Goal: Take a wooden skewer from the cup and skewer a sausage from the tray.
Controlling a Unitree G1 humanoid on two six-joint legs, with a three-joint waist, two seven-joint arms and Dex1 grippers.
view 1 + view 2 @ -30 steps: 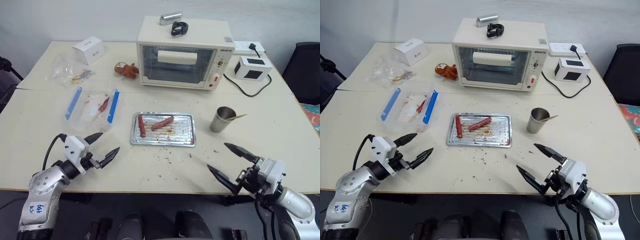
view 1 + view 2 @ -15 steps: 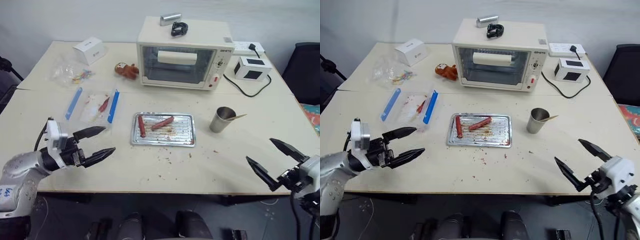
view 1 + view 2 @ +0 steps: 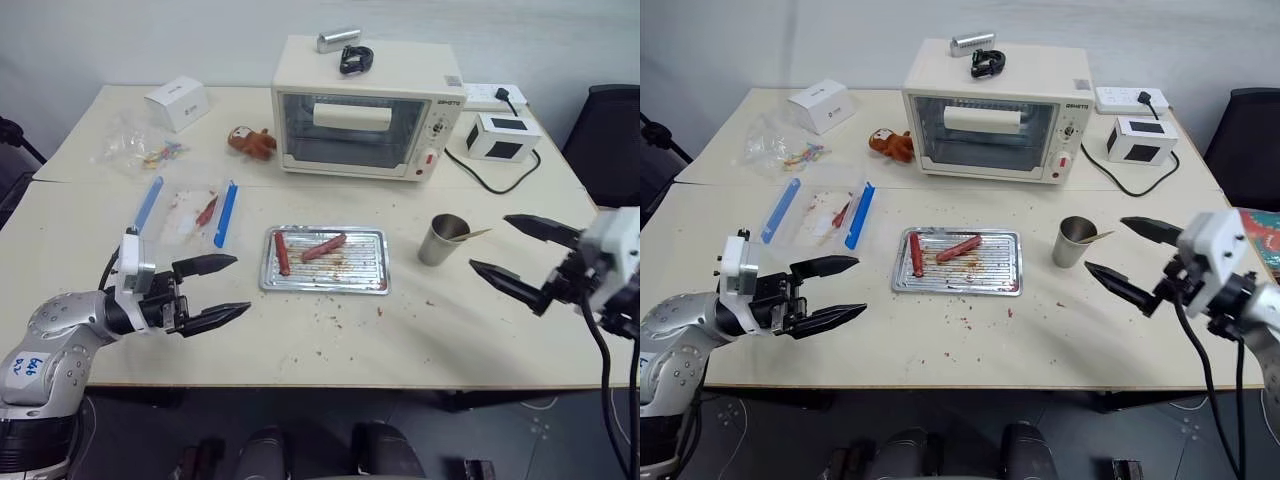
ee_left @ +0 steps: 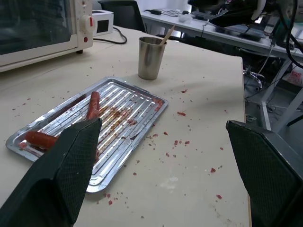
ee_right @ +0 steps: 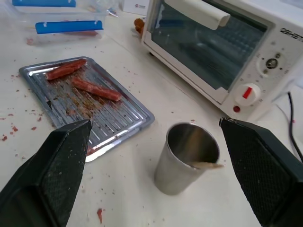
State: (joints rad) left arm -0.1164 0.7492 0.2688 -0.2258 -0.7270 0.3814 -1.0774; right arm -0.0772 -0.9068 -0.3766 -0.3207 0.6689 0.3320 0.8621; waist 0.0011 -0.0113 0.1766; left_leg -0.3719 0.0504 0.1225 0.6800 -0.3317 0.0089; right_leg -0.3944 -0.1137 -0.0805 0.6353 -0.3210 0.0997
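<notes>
The silvery tray [image 3: 365, 264] lies mid-table with a brownish-red sausage [image 3: 325, 246] lying aslant in it and a redder sausage [image 3: 281, 253] at its left end. To its right stands the steel cup [image 3: 443, 240], a wooden skewer [image 3: 477, 234] leaning out over its right rim. My right gripper [image 3: 488, 242] hovers open just right of the cup, its fingers pointing at it and holding nothing. Open and empty too, my left gripper [image 3: 243, 284] is held level left of the tray's front corner. The right wrist view looks down into the cup [image 5: 184, 161].
A toaster oven [image 3: 368, 105] stands behind the tray. A clear box with blue clips [image 3: 187, 210] holding a red sausage lies at the left. Farther back are a plastic bag [image 3: 140, 145], a white box [image 3: 177, 100] and a brown toy [image 3: 251, 142]. A cabled white adapter [image 3: 507, 136] sits back right.
My right gripper rose from the table's front edge and swung up beside the cup. My left gripper lifted a little and turned toward the tray. Both stayed open.
</notes>
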